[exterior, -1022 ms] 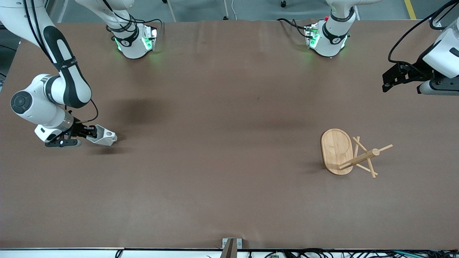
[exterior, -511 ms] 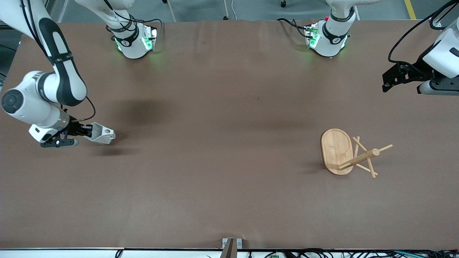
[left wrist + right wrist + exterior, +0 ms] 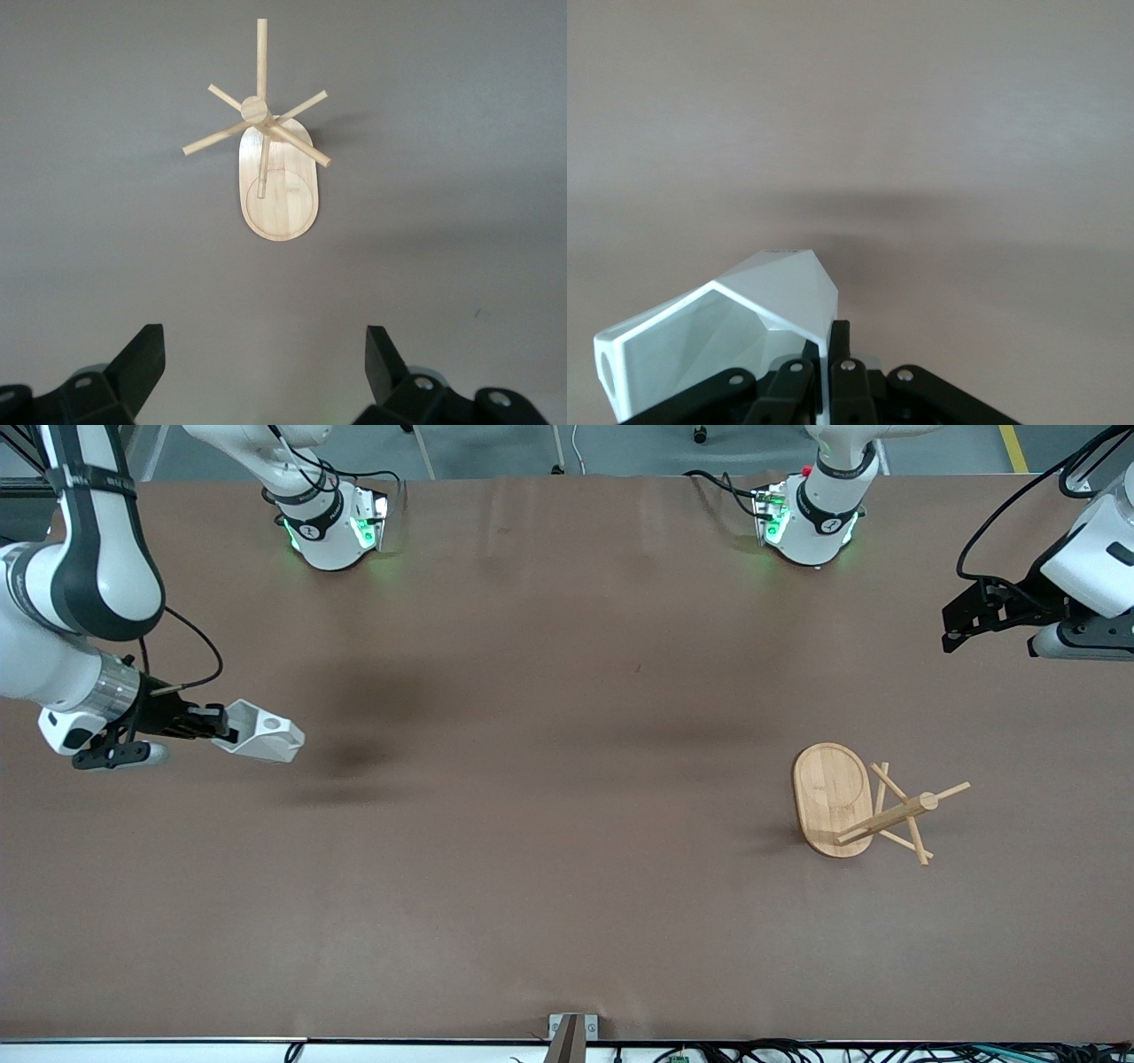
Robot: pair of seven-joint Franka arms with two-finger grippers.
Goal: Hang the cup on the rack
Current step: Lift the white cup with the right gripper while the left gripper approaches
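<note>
Front view, left-centre of frame: right gripper (image 3: 213, 726) pinched tight on the wall of the cup (image 3: 263, 732), raised clear of the table (image 3: 567, 921), shadow cast apart from it on the brown surface. Cup carried roughly upright, mouth turned up, blocky handle with round hole facing up and outward; held so, probably, to leave the handle hole free for a peg. Right wrist view, lower left of frame: fingers (image 3: 837, 341) clamped over the cup's (image 3: 726, 336) rim edge, one inside, one outside, handle hole at the frame's edge. Front view, lower right of frame: rack (image 3: 855, 804) upright on its oval base, post and crossing pegs leaning toward the frame's right by camera angle, well apart from the cup, toward the left arm's end of the table. Front view, upper right edge: left gripper (image 3: 961, 620) waiting aloft, jaws spread wide, nothing between them. Left wrist view, upper centre: rack (image 3: 275, 168) seen from above, pegs radiating from the post, all bare. Judgement: cup lifted, carry across to the rack not yet made.
</note>
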